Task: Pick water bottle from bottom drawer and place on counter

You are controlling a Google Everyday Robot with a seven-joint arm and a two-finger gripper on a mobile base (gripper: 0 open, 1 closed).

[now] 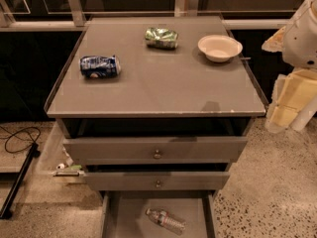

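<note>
- The water bottle [166,221] lies on its side on the floor of the bottom drawer [124,214], far below the gripper [290,105] and off to its left. The drawer is pulled out, so the bottle is open to reach from above.
- The two upper drawers [157,150] are also lower than the gripper and to its left, and each sits only slightly out.
- The gripper hangs at the right, just off the front right corner of the counter [163,88] and well apart from the bottle. It is fully open, and it does not have the bottle.
- Further back on the counter, to the gripper's left, are a crushed blue can [100,66], a crushed green can [161,37] and a white bowl [220,47].
- My judgement is that only the opening is done. Reaching down, grasping, lifting and setting the bottle on the counter are all left.
</note>
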